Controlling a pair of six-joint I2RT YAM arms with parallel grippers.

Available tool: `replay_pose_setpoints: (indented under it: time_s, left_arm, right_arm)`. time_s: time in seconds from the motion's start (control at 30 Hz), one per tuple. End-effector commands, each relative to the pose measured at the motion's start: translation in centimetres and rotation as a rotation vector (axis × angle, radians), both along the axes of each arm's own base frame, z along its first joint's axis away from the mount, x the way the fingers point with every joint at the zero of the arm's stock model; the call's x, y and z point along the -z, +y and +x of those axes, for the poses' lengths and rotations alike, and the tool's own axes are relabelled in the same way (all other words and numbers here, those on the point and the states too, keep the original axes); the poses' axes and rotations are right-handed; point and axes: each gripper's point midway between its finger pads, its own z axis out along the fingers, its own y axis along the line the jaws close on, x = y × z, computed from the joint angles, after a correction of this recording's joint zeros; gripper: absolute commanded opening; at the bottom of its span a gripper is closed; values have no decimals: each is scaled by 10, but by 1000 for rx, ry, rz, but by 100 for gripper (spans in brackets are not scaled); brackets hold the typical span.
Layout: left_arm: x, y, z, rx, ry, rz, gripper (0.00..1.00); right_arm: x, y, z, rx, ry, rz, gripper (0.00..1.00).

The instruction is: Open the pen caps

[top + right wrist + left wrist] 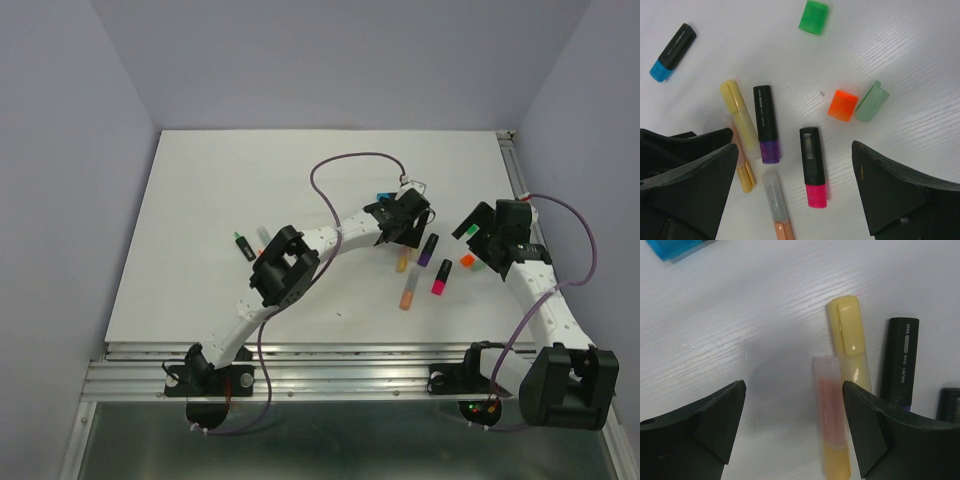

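Observation:
My left gripper (794, 390) is open just above the table. A pale pen with a yellow-orange cap (832, 415) lies between its fingers, close to the right one. A yellow cap (847, 327) sits on a pastel pen beside it. My right gripper (794, 147) is open and empty above a black highlighter with a pink cap (816, 195). A purple cap (770, 151) and a blue cap (659, 72) sit on black highlighters. A loose green cap (813, 17), orange cap (842, 105) and mint cap (872, 101) lie on the table.
A grey pen with an orange cap (777, 205) lies near the pink one. A green highlighter (241, 243) lies apart at the left by the left arm's elbow. The white table (200, 200) ends at an aluminium rail (300, 352) in front.

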Motion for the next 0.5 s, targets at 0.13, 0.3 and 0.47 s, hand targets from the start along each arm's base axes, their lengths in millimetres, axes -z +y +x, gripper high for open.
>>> replay_pose_setpoints:
  time_s: [0.13,0.3,0.47]
  left_arm:
    - [-3,-8,1,47,-15,3,83]
    - [2,-4,1,41,-12,29,66]
    - [10,-1,-2,30,6,42,49]
  right_arm:
    - [3,-5,2,18,-5,-14,100]
    - [5,-5,2,17,1,-12,100]
    - [5,-5,2,18,1,-13,100]
